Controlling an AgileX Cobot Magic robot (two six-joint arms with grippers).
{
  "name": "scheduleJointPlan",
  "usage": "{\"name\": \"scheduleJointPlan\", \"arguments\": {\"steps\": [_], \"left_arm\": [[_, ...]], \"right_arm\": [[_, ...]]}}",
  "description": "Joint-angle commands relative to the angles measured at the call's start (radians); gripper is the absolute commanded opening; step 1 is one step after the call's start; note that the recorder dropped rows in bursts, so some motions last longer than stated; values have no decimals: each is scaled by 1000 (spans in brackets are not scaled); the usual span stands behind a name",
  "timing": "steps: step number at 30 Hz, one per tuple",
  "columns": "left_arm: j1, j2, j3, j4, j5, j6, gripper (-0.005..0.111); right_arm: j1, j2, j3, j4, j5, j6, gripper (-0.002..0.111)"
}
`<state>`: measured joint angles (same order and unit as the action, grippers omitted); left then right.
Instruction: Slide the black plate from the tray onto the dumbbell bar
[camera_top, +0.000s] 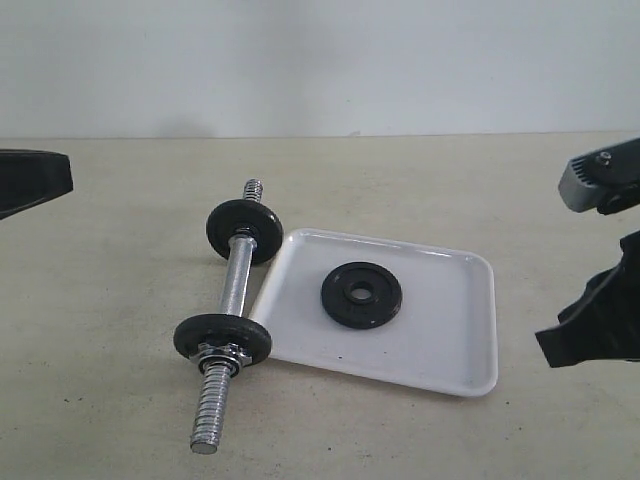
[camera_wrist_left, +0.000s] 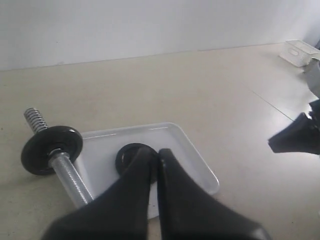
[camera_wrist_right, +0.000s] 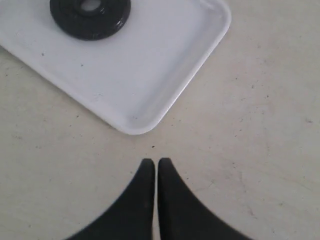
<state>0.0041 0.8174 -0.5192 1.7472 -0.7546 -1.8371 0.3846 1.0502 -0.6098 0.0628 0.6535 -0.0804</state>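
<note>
The black plate lies flat in the white tray, left of the tray's middle. Just left of the tray lies the chrome dumbbell bar with two black discs on it, one near each threaded end. My left gripper is shut and empty; in its own view its tips stand in front of the black plate, partly hiding it. Only its dark edge shows at the exterior view's left border. My right gripper is shut and empty, over bare table just off a corner of the tray.
The tray rests on a beige tabletop against a plain white wall. A small white container stands far off on the table in the left wrist view. The right arm's body fills the exterior view's right edge.
</note>
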Motion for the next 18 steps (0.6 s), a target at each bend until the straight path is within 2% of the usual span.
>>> {"name": "scheduleJointPlan", "arguments": {"steps": [1,5,11,13,18], "left_arm": [[-4,-1,-3,-3,35,-5,4],[-4,-1,-3,-3,72,-5,4],[-4,-1,-5,-3,356,-35,4],[-4,-2,-5,-3,416,37,4],[-4,-7,-16,-3,438,395,4]], "right_arm": [[0,0,-24,103,-4,-112,0],[0,0,-24,177,-58,-194,0],[0,0,-24,193,-58,-229,0],[0,0,-24,193,-65,-246,0],[0,0,-24,193,-111,-248,0]]}}
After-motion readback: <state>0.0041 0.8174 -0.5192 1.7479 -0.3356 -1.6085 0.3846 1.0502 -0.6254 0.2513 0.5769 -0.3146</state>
